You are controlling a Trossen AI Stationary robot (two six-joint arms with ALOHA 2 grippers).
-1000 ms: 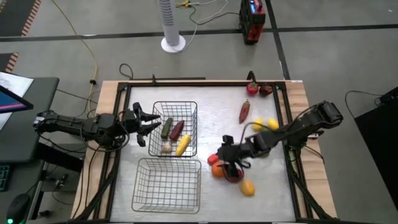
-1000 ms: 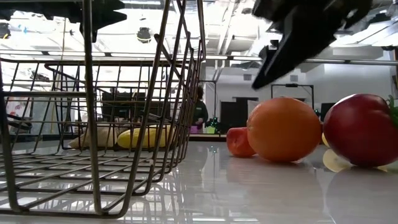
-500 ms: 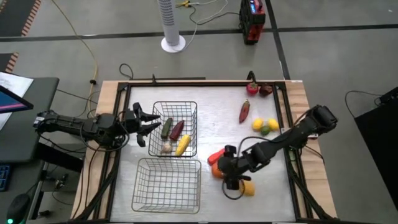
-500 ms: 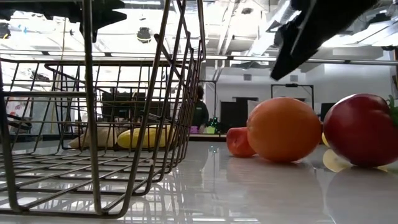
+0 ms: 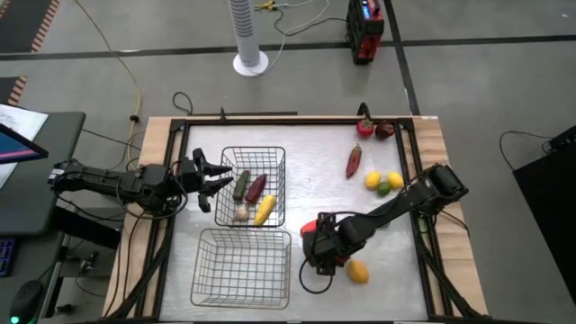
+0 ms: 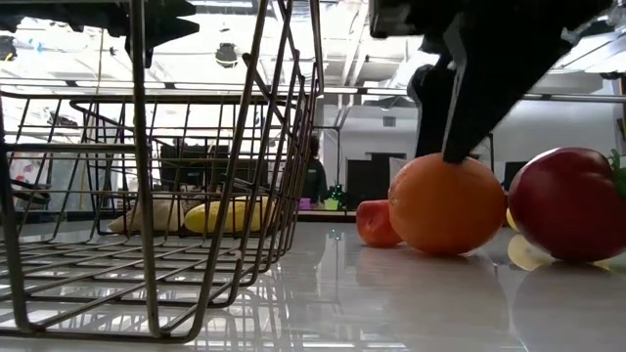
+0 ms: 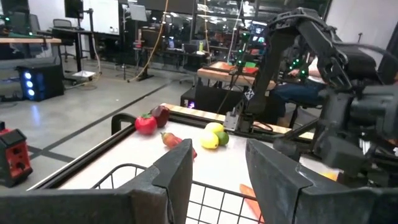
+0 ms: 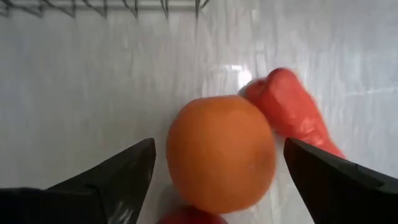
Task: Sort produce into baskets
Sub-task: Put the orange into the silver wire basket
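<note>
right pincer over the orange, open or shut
Open. In the right wrist view the right pincer has its two fingers spread wide on either side of the orange, neither one touching it.

Orange fruit (image 8: 221, 152) orange; pepper (image 8: 289, 112) red, poss. carrot.

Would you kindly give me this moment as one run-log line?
right gripper: open, straddling orange | left gripper: open, waiting by far basket | near basket: no produce

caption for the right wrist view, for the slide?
Right tool open wide, fingers straddling an orange on the table, a red pepper beside it.
</note>
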